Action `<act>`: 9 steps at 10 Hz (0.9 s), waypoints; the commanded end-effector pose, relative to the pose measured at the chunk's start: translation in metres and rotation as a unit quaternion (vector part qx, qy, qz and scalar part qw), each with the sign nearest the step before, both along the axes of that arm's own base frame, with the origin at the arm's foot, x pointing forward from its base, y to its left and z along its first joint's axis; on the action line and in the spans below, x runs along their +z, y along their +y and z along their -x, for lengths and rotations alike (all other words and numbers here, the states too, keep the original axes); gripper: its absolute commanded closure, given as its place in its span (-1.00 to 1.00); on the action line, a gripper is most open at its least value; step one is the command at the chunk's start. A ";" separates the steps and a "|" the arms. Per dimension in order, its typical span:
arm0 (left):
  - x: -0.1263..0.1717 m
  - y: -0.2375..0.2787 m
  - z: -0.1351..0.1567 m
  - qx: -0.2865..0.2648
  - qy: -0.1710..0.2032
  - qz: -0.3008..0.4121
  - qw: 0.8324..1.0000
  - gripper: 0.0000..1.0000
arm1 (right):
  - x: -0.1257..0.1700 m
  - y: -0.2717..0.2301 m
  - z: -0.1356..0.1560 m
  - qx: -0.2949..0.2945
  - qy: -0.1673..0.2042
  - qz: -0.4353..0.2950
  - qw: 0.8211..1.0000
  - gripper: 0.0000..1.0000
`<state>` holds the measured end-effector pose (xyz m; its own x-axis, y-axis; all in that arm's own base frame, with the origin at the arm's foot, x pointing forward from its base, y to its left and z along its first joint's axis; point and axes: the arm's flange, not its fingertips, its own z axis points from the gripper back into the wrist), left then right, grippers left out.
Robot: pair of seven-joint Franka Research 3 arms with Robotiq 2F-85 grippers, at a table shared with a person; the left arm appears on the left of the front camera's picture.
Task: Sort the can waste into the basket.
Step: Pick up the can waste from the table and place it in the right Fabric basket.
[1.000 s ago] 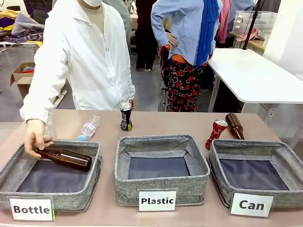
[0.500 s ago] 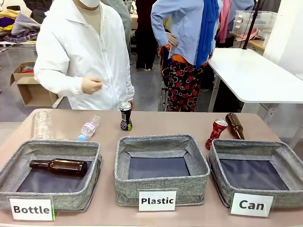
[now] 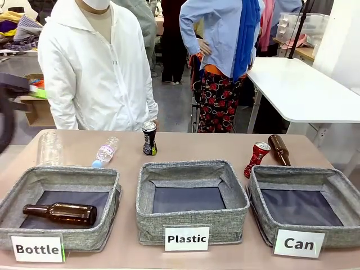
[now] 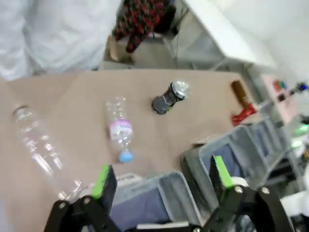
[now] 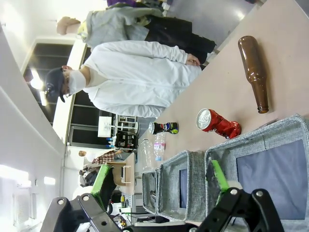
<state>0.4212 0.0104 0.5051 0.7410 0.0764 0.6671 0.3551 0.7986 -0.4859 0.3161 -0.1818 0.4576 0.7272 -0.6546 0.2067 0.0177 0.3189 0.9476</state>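
Both cans are found on the desk [image 3: 197, 147], outside every basket. The black can [image 3: 149, 138] is stood upright toward the far edge, behind the basket labelled "Plastic" [image 3: 191, 169]. The dented red can [image 3: 256, 159] is tilted near the far corner of the basket labelled "Can" [image 3: 298, 172], with a brown glass bottle [image 3: 279, 149] lying just beside it. Whether the red can touches the fabric wall cannot be told. The dark floor of that basket is seen bare, so the sorting of cans is judged not yet begun.

The three baskets are lined along the near edge with their labels turned toward the robot, presumably so each target can be read at a glance. A second brown bottle [image 3: 60, 214] is laid flat inside the basket labelled "Bottle" [image 3: 62, 172].

The left hand [image 4: 161, 176] is held above the desk with its pads spread wide and nothing between them; two clear plastic bottles [image 4: 119, 135] and the black can are seen beneath it. The right hand [image 5: 159, 179] is likewise spread and unloaded, hung above the near side by the "Can" basket — the red can lies ahead of it.

The red can is judged the natural first pick for the right hand, being nearest both. Its dents and tilt may make the grip uncertain, and the neighbouring glass bottle could be knocked.
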 end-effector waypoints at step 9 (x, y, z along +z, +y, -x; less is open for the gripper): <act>-0.095 -0.081 -0.082 -0.187 -0.096 -0.063 0.976 -1.00 | -0.001 0.000 -0.003 -0.003 -0.017 -0.003 1.000 -1.00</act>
